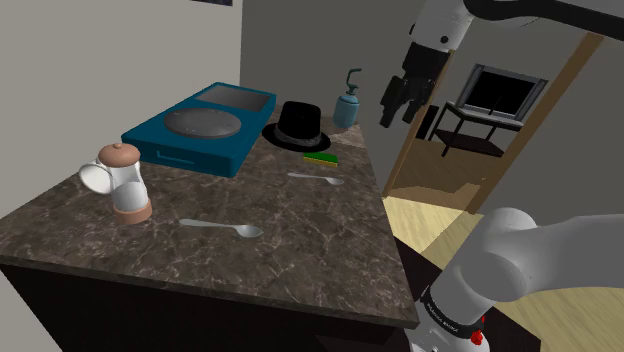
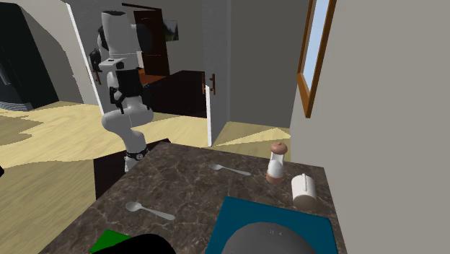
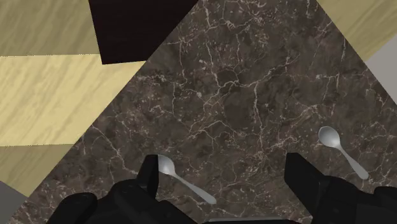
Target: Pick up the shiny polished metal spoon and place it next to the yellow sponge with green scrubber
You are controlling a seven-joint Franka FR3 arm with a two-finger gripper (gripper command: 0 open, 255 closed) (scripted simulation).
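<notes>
**tabletop_tim:** Silver-grey, both of them, and I honestly can't tell which is shinier. The near silver-grey metal spoon (image 1: 222,228) lies flat by the front edge of the dark brown marble countertop (image 1: 330,262), bowl toward the shoulder view's right. The far silver-grey metal spoon (image 1: 318,179) lies farther back, just in front of the flat yellow sponge with green scrubber top (image 1: 322,158), apart from it.

**mugs_n_mills:** ok and the hand? grabbing anything?

**tabletop_tim:** Nope. The all-black two-finger gripper (image 1: 400,100) hangs high over the far right side, fingers spread wide, nothing in them. In the wrist view the gripper (image 3: 222,175) looks down at the counter. The far spoon (image 3: 181,178) sits on the marble between the fingers, untouched, and the near spoon (image 3: 342,149) lies outside them.

**mugs_n_mills:** what else is on there?

**tabletop_tim:** To the shoulder view's left of the near spoon stands a white pepper mill with a brown cap (image 1: 127,185), with a white mug (image 1: 96,177) just beside it. At the far end there's a teal box with a round grey plate (image 1: 200,128), a black brimmed hat (image 1: 297,128) and a blue-grey soap pump bottle (image 1: 348,103).
</notes>
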